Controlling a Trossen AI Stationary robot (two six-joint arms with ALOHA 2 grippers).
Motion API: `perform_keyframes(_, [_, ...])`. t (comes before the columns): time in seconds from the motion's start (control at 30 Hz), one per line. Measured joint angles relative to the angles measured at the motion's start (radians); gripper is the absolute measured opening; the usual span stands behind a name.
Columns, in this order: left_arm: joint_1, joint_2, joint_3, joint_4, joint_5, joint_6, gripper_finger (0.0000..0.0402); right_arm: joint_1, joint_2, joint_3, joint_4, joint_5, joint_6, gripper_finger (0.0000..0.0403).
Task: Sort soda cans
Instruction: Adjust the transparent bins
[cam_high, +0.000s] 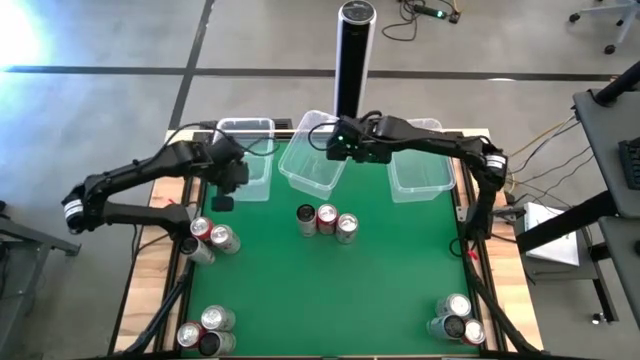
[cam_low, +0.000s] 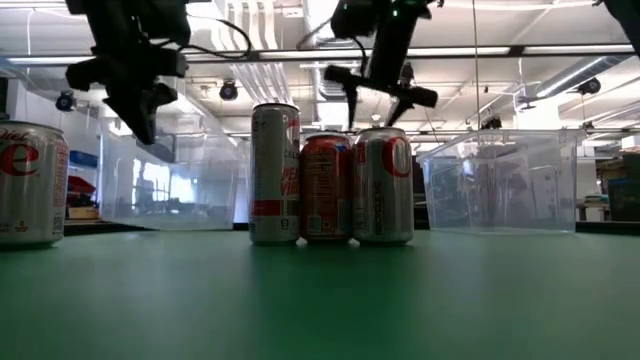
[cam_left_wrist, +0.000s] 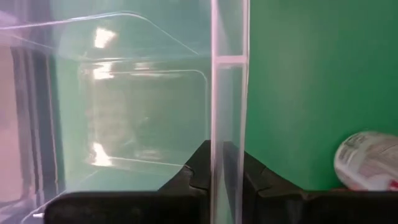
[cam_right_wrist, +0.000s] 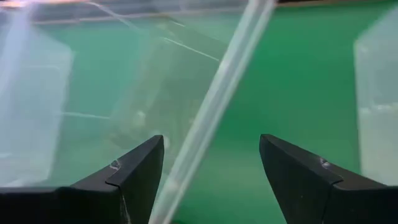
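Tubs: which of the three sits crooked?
The middle tub, under the right gripper; it is turned at an angle, while the left tub and right tub sit square.

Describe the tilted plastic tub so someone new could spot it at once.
Start at the tall black post at the table's far edge. Just in front of it, three clear tubs line the green mat; take the middle tub. Unlike its square-set neighbours, it sits skewed, under the right gripper.

Overhead, table-level, two close wrist views
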Motion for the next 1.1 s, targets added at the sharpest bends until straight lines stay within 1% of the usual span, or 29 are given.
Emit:
perform_keyframes(0.23, [-0.045,0.016,-0.017,0.046,-0.014,0.019,0.0010,-0.012,0.077,-0.001,0.079,-0.034,0.067,0.0224])
perform_keyframes(0.37, [-0.067,0.017,-0.018,0.072,-0.014,-0.004,0.0010,-0.038,0.116,0.000,0.073,-0.114,0.036,0.0195])
perform_keyframes(0.47, [-0.076,0.017,-0.029,0.077,-0.014,-0.009,0.0010,-0.051,0.130,-0.001,0.074,-0.159,-0.017,0.0163])
perform_keyframes(0.67, [-0.077,0.017,-0.054,0.081,-0.013,-0.050,0.0010,-0.059,0.123,-0.001,0.070,-0.163,-0.077,0.0087])
perform_keyframes(0.8, [-0.080,0.017,-0.056,0.104,-0.013,-0.070,0.0010,-0.078,0.119,-0.001,0.070,-0.165,-0.142,0.0048])
perform_keyframes(0.87, [-0.079,0.017,-0.056,0.131,-0.005,-0.088,0.0010,-0.088,0.119,-0.001,0.070,-0.176,-0.172,0.0036])
perform_keyframes(0.93, [-0.080,0.022,-0.056,0.151,0.025,-0.095,0.0010,-0.097,0.119,-0.001,0.070,-0.188,-0.187,0.0028])
perform_keyframes(1.03, [-0.081,0.037,-0.056,0.157,0.057,-0.105,0.0011,-0.111,0.118,-0.001,0.069,-0.191,-0.197,0.0022])
perform_keyframes(1.1, [-0.085,0.048,-0.056,0.164,0.059,-0.116,0.0011,-0.116,0.118,-0.001,0.068,-0.191,-0.200,0.0020])
